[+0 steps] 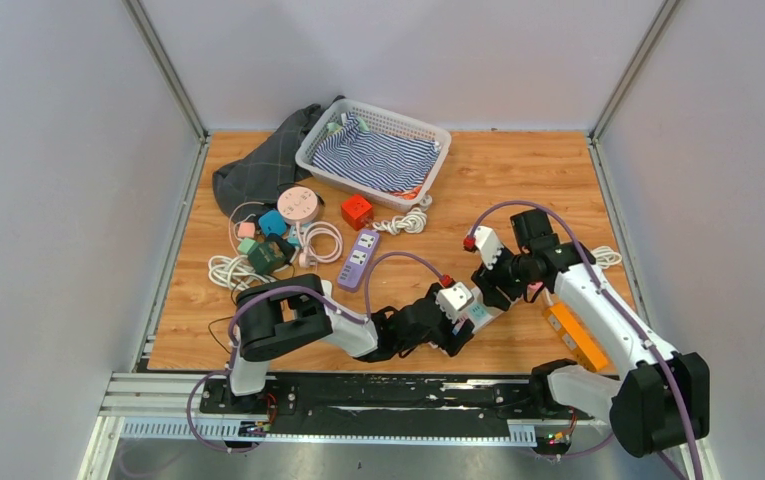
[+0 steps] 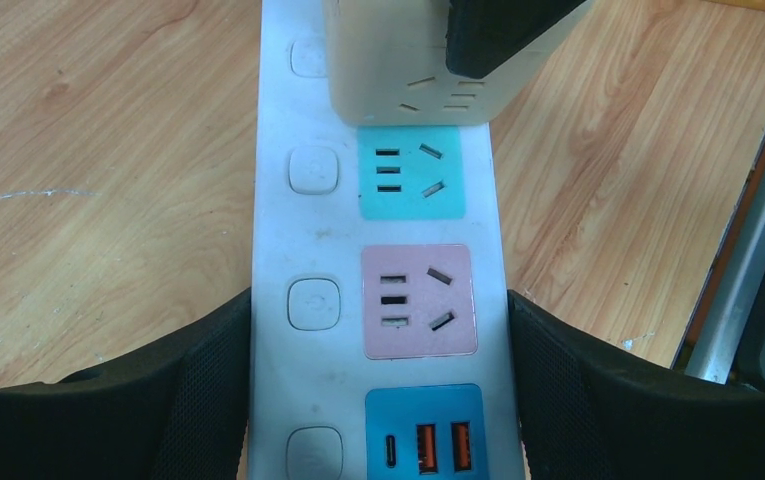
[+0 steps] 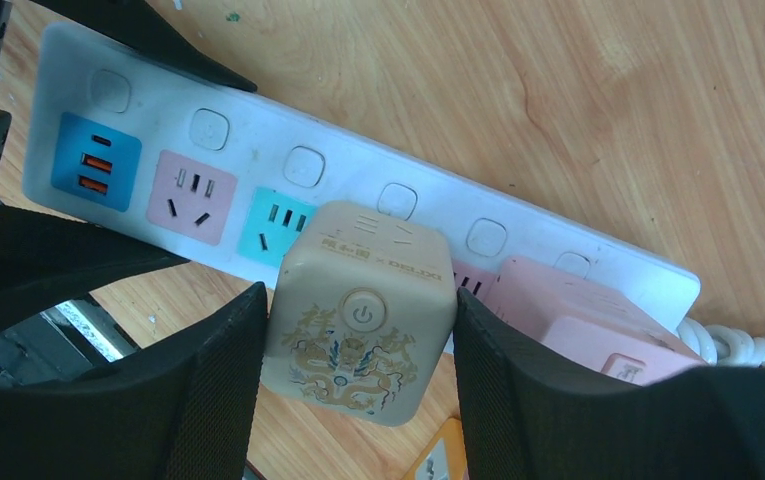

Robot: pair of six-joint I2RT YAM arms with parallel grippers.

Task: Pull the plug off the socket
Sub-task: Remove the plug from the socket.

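Beige cube plug (image 3: pixel 363 335), printed with a gold dragon and a power button on its top face, sits pushed into the long white plastic power strip (image 3: pixel 438 190). It lies directly between the fingers of our right pincer (image 3: pixel 358 295). The two black fingers press against its opposite sides, so we read that pincer as clamped on the cube. Its top face looks back toward that wrist at a slant, which means the way off the socket runs at a slant to the pincer's own axis, away from the strip's face.

The strip's long axis crosses the right pincer's view on a slant. The fingers bear on the cube's two faces that look along the strip, not on the two toward its edges. Close off one finger's outer side, a pink plug (image 3: pixel 578 310) occupies a nearby socket; it leaves little room there.

Our left pincer (image 2: pixel 378 300) straddles the strip across its width. One finger sits against each long edge, level with the pink outlet (image 2: pixel 418 300), so it is clamped on the strip. From that pincer the cube lies straight ahead, beyond the fingertips and just past the teal outlet (image 2: pixel 410 172).

We judge that the pull belongs to the right arm, with the left pinning the strip to the wooden counter (image 3: pixel 608 100).
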